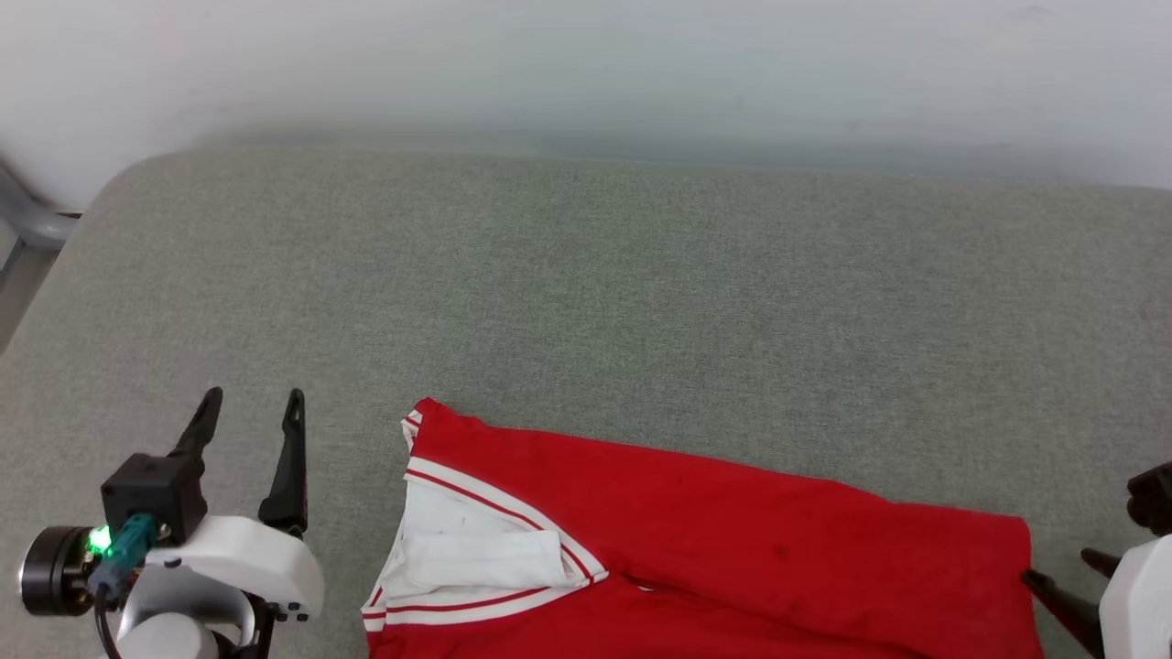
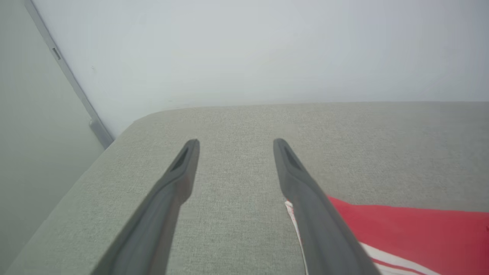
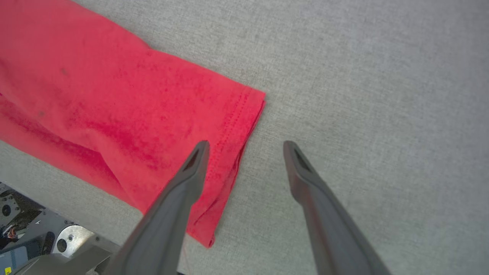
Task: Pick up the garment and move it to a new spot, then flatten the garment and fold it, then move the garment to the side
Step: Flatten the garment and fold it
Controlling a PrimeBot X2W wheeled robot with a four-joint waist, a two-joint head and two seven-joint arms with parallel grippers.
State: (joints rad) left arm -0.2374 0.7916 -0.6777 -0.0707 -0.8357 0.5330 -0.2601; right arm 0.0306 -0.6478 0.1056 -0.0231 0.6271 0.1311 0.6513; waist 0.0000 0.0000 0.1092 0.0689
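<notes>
head view: the garment [image 1: 732, 531] lies at the near edge of a grey cushioned surface [image 1: 641, 302], and its lower part is cut off by the bottom of the frame. it shows a plain red face, with a white sleeve [image 1: 476, 549] with red-white striped trim folded at its left end. the left gripper [image 1: 254, 395] stands to the left of the garment, apart from it, its two fingers spread over bare fabric. the right gripper [image 1: 1058, 565] is cropped at the lower right corner. dark finger parts and part of its white body show, just beside the garment's right hem, and contact cannot be told. a pale wall [image 1: 586, 73] runs behind, and a grey bar [image 1: 27, 220] sits at the far left.

left wrist view: the left gripper's fingers [image 2: 183, 172] stand wide apart with nothing between them but the grey surface. the right-hand finger hides part of the garment's striped corner. the red cloth fills the lower right of the view, beside that finger and not between the two.

right wrist view: the right gripper's fingers [image 3: 191, 175] are spread wide and hold nothing. one finger hangs over the garment's stitched hem, the other over bare surface, so the hem edge lies between them. whether a tip touches the cloth cannot be judged. the robot's base [image 3: 46, 240] shows at the lower left, partly cut off.
</notes>
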